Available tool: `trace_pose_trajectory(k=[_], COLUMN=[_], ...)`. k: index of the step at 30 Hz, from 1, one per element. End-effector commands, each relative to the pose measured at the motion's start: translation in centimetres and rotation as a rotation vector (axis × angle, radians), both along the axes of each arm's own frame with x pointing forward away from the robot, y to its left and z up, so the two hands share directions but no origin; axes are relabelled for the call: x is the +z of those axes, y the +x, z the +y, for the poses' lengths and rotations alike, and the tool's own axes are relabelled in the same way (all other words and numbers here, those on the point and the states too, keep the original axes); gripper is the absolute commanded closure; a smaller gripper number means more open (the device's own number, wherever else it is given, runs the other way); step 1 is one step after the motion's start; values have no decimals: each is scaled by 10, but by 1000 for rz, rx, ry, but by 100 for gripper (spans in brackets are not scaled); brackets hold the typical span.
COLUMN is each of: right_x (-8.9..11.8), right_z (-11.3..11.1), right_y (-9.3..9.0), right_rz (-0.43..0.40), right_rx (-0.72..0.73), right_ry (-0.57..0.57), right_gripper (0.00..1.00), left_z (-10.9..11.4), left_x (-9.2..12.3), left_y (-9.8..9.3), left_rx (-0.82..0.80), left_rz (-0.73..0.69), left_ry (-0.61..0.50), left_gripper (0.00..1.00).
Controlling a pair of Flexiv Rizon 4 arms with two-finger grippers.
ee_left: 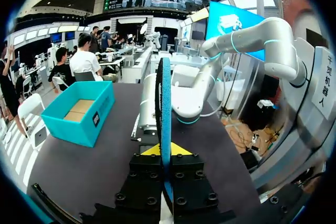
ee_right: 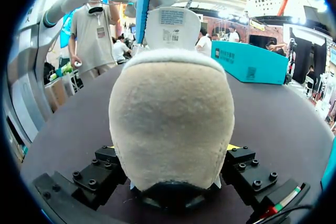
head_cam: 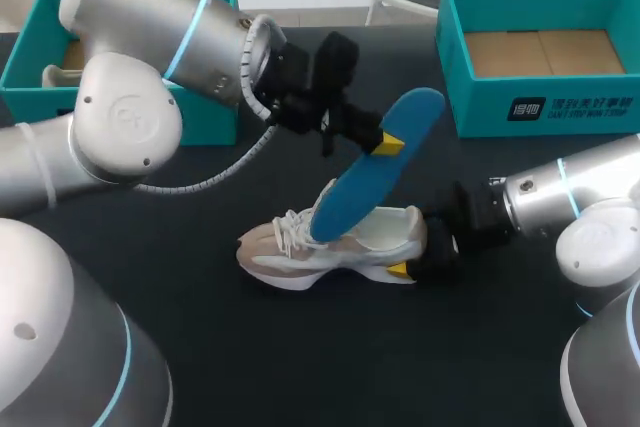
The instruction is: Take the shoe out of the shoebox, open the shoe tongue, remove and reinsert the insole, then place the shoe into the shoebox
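Tabletop [head_cam: 300, 347]: left pincer [head_cam: 383, 140] holds insole [head_cam: 350, 202], right pincer [head_cam: 420, 252] shoe [head_cam: 300, 252].

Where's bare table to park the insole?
Bare black table near-side of the white-beige sneaker, and a strip between the right-side teal shoebox and the right gripper. Crowded mid-table: left gripper shut on the blue insole, right gripper on the sneaker's heel.

Left tool [head_cam: 388, 140] pinches the blue insole [head_cam: 358, 197] angled above the shoe [head_cam: 300, 252]; right tool [head_cam: 414, 253] clamps its heel.
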State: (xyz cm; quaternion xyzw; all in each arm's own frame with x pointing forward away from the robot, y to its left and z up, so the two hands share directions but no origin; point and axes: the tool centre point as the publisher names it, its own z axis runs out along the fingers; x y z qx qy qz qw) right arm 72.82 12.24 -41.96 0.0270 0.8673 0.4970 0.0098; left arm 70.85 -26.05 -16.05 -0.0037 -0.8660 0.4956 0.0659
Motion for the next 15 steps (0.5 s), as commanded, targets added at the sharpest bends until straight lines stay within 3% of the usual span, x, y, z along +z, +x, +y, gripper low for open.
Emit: trace_pose_trajectory(k=[1, 10, 15], right_x=[-1, -1, -1], right_z=[1, 1, 1], right_y=[0, 0, 0], right_rz=[-1, -1, -1], right_rx=[-2, -2, -2], right_ry=[-3, -3, -3], right_gripper=[100, 100, 100], left_z=[19, 41, 51], left_x=[17, 63, 79], left_y=[0, 12, 19], left_rx=[1, 52, 60], left_rz=[15, 104, 150], left_ry=[-96, -332, -406], left_gripper=[100, 100, 100])
